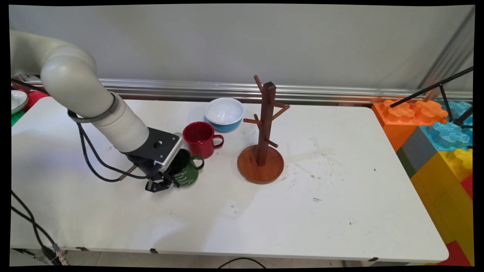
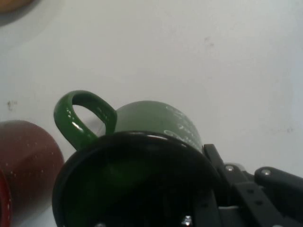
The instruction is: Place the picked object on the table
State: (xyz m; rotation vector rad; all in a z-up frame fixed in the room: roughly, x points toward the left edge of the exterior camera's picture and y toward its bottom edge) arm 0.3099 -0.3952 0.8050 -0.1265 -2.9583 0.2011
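White table [image 1: 340, 211] against grey wall. Green mug [image 1: 186, 172], beside red mug [image 1: 200, 139]: my hand [image 1: 163, 183] clamped on its rim. I'd keep it level and grip firm.

green mug [image 1: 188, 172]: dark green, white lettering on the side, black rim
red mug [image 1: 200, 138]: deep red inside and out
bowl [image 1: 224, 113]: white inside, blue outside
mug tree [image 1: 262, 147]: reddish-brown wood
gripper [image 1: 163, 184]: black
table [image 1: 340, 211]: white, marked with dark scuffs
blocks [image 1: 435, 132], right of frame: orange, blue, yellow, grey
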